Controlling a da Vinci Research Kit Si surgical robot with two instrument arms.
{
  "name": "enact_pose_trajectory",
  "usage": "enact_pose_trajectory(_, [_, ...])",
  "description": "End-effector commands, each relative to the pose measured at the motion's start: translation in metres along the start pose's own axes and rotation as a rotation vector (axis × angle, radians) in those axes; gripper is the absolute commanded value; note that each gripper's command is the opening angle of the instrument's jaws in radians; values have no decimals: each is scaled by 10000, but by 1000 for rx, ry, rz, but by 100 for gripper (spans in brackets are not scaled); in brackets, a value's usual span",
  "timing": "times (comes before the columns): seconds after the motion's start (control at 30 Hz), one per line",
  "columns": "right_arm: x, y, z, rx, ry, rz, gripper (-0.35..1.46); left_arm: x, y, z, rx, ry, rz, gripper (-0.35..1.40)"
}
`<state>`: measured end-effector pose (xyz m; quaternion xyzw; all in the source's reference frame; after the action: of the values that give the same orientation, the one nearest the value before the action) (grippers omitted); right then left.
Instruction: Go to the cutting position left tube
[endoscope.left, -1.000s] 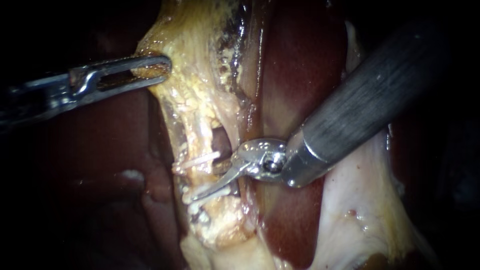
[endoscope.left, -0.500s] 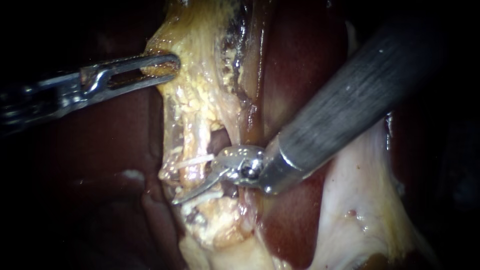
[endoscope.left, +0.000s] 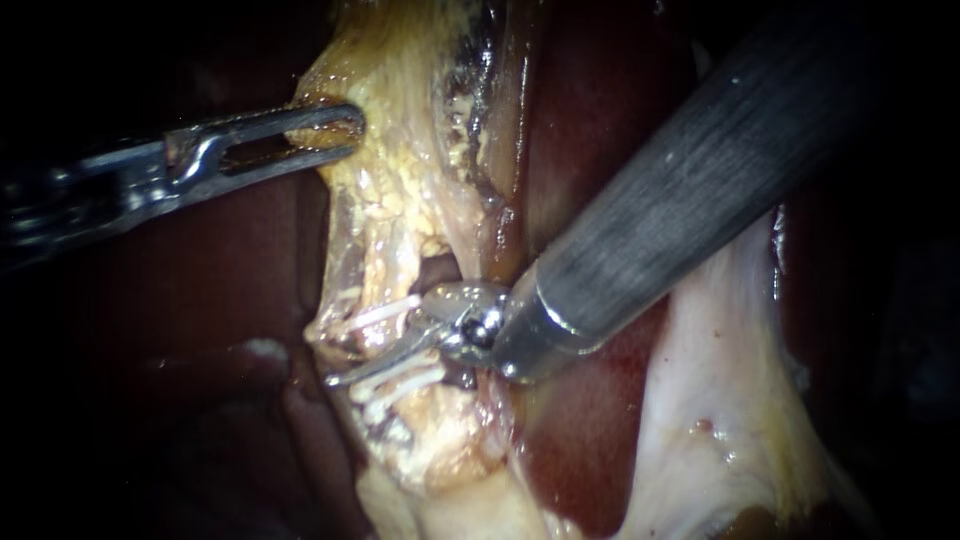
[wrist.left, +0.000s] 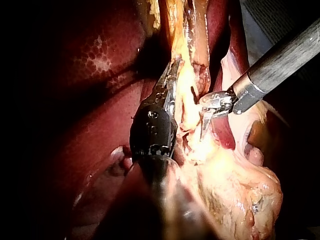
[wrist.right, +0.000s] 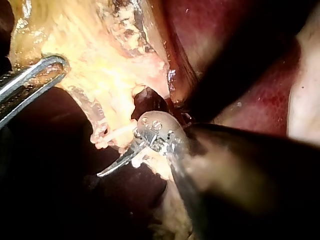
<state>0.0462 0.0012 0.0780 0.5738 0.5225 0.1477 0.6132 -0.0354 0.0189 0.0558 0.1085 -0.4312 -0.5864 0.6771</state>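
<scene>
Dark red liver (endoscope.left: 200, 330) filled the background, with a band of yellow tissue (endoscope.left: 400, 180) running down over it. The left tube (endoscope.left: 383, 335) lay low in that band, crossed by white clips (endoscope.left: 385, 313). The right instrument (endoscope.left: 380, 352) stood at the tube, coming in from its right with its blades spread. One curved blade lay across the tube's front, just below the upper clip. Well above the tube and to its left, the left instrument (endoscope.left: 340, 128) pinched the edge of the yellow tissue between its jaws.
</scene>
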Motion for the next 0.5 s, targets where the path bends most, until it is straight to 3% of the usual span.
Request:
enact_pose_trajectory(0.03, [0,0,0,-2,-1,-3,123,0,1,0,1,0,0,-35])
enact_pose_trajectory(0.5, [0,0,0,-2,0,9,121,1,0,1,0,0,1,-35])
